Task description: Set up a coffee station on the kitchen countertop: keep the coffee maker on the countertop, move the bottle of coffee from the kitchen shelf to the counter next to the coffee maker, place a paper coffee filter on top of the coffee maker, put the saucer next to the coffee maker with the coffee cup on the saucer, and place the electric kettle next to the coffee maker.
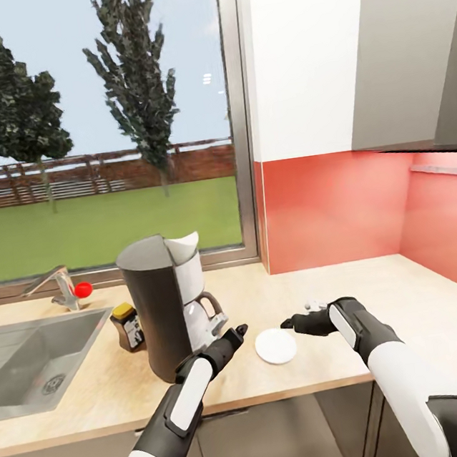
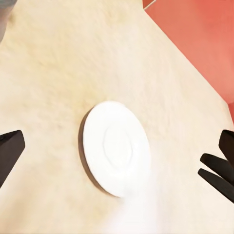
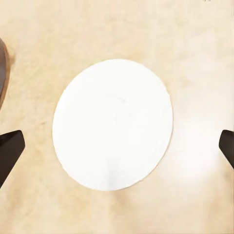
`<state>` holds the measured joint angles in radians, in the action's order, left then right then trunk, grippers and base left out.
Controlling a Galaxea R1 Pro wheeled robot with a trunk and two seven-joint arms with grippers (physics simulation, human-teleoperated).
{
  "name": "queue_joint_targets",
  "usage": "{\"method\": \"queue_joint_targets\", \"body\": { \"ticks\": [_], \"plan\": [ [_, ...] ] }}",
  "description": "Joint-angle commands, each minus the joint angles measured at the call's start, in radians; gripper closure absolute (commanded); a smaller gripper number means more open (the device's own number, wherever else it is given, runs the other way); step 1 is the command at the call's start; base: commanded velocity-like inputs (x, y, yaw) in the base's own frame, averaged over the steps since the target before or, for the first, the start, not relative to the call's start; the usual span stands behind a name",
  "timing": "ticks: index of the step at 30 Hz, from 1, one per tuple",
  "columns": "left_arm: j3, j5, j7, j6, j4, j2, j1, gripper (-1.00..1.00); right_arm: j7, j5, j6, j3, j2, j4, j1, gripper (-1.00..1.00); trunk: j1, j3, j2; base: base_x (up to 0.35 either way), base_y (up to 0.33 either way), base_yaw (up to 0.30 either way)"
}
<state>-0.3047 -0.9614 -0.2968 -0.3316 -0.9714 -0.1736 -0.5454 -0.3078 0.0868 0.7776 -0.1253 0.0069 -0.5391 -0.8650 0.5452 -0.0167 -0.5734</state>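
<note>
Right tool (image 1: 288, 322) hangs open at the saucer's (image 1: 276, 345) two o'clock, left tool (image 1: 236, 332) open at its ten; I judge the saucer placed beside the coffee maker (image 1: 168, 305); next comes the cup.

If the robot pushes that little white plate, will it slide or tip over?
The saucer lies flat on the smooth countertop, so it would probably slide, not tip. Its rim looks thin and low, so pinching it from above could be tricky. It looks like hard ceramic, so likely stiff and breakable if dropped.
</note>
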Motion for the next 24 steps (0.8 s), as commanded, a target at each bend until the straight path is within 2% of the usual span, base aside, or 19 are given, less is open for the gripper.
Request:
{"method": "queue_joint_targets", "body": {
  "ticks": [1,8,19,24],
  "plan": [
    [-0.001,-0.01,-0.008,-0.001,-0.002,0.0,-0.001,-1.0,0.001,0.005,0.006,-0.005,0.001,-0.001,-0.001,-1.0,0.001,-0.002,-0.002,0.098,-0.026,0.0],
    [-0.001,-0.011,-0.008,-0.001,-0.001,0.0,-0.001,-1.0,0.001,0.005,0.005,-0.005,0.005,0.054,0.004,-1.0,0.001,-0.002,-0.002,0.094,-0.049,0.0],
    [-0.001,-0.011,-0.008,-0.001,-0.001,0.0,-0.001,-1.0,-0.006,0.005,0.005,-0.004,0.007,0.06,0.004,-1.0,0.001,-0.002,-0.002,0.063,-0.022,0.0],
    [-0.001,-0.011,-0.008,-0.001,-0.001,0.0,-0.001,-1.0,-0.047,0.005,0.005,0.033,0.007,0.062,0.004,-1.0,0.001,-0.002,-0.002,0.012,-0.004,0.0]
  ]
}}
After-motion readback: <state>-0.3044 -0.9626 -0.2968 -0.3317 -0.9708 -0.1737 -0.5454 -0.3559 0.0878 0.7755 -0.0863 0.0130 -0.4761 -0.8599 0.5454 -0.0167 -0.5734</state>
